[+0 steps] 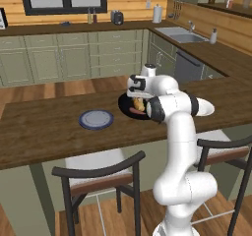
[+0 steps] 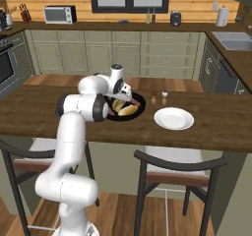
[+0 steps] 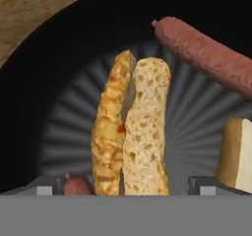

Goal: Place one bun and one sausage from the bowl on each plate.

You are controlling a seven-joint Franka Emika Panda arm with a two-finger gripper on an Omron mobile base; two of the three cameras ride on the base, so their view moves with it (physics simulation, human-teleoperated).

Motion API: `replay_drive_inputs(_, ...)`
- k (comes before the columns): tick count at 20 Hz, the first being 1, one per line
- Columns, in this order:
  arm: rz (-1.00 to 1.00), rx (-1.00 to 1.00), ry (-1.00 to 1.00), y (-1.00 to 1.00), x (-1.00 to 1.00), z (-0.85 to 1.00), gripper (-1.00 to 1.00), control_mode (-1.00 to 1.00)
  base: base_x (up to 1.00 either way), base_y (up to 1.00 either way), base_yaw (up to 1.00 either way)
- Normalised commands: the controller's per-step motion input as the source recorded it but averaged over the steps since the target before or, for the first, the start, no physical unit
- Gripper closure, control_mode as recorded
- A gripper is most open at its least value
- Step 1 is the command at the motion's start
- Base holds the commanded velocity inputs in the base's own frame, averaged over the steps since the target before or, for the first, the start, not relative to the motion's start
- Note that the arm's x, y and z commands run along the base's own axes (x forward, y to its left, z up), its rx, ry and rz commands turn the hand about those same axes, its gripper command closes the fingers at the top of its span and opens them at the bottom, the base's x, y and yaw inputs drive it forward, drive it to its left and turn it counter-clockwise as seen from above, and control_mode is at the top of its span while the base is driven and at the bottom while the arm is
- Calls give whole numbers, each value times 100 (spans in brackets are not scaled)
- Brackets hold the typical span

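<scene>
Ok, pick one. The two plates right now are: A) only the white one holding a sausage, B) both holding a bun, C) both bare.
C: the blue-grey plate and white plate lie bare, while buns and sausages sit in the black bowl.

The bowl (image 2: pixel 139 103) sits on the counter (image 2: pixel 206 132) between the two plates: one plate (image 1: pixel 96 119) lies to its left, the other plate (image 2: pixel 173 118) to its right and a little nearer. In the bowl, a split bun (image 3: pixel 133 127) lies in the middle, one sausage (image 3: pixel 206 55) beside it toward the rim, and a second bun (image 3: pixel 236 154) at the edge. Two small shakers (image 2: pixel 158 99) stand just right of the bowl, behind the right plate, and two chairs (image 2: pixel 172 173) stand at the counter's near side.
</scene>
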Motion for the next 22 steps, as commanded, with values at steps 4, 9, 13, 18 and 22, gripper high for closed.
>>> replay_drive_inputs(4,2,0,5,-9,26,-56,-100,-100,0,0,0)
replay_drive_inputs(9,3,0,2,-4,-1,-64,-100,-100,0,0,0)
replay_drive_inputs(13,0,0,0,3,0,-53,100,-100,0,0,0)
replay_drive_inputs(18,-4,3,3,3,-67,43,100,-100,0,0,0)
replay_drive_inputs(22,-1,8,-3,0,-100,100,100,-100,0,0,0)
